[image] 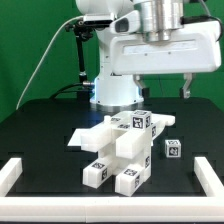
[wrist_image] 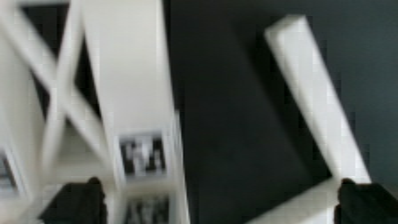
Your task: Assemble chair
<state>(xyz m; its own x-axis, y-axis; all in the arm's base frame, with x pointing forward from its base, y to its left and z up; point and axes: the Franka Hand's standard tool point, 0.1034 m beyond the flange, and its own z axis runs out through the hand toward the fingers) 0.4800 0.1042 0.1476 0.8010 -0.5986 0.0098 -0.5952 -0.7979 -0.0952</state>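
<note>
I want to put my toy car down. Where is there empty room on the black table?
Bare table lies between the chair parts and the border rail at the exterior view's left. The middle is crowded, and a small cube sits close on the right.

a flat green wall (image: 35, 40) stands behind everything. a thin white cable (image: 40, 62) hangs down in front of it. the dark black tabletop (image: 45, 125) has plain white border rails (image: 12, 173) along its edges. the light is bright and even.

White chair parts (wrist_image: 116, 110) (blurred), black table (wrist_image: 222, 120)
</note>
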